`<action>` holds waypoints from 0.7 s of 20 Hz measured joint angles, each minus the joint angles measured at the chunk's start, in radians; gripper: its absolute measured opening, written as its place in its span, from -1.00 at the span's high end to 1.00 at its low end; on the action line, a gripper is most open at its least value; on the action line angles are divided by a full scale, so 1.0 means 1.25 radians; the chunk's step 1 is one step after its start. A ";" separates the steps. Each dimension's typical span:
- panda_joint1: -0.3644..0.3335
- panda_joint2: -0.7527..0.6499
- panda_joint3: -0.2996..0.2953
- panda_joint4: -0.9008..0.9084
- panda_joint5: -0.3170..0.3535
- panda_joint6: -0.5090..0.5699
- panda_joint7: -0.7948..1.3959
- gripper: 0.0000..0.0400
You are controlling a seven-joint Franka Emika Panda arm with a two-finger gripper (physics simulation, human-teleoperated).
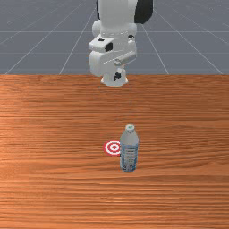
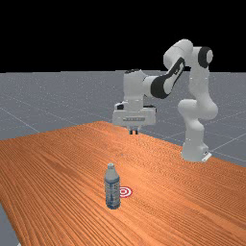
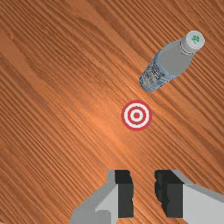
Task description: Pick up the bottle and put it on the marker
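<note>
High above the table, my gripper (image 2: 134,131) points down in the far view, at a height well over the bottle (image 2: 112,188) and on its arm-base side. In the wrist view the gripper (image 3: 144,193) is open, bare wood showing between its two dark fingers. The bottle (image 1: 129,151) stands upright, clear with a blue label and white cap. Beside its foot lies the flat red-and-white ring marker (image 1: 113,147), its edge partly covered by the bottle in the front view. From the wrist camera, the marker (image 3: 136,115) lies between the fingers and the bottle (image 3: 168,65), apart from both.
The wooden table (image 1: 53,179) stretches around the bottle and marker. The arm's base (image 2: 194,149) stands at the table's edge on the far view's right, and the raised arm (image 2: 199,81) reaches over the wood from there.
</note>
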 joint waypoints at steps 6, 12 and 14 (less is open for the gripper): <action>-0.015 -0.103 0.014 -0.063 -0.005 0.014 0.624 0.98; -0.010 -0.078 0.024 -0.047 -0.007 0.125 0.678 -0.55; -0.005 0.016 0.025 -0.033 -0.026 0.306 0.706 -0.84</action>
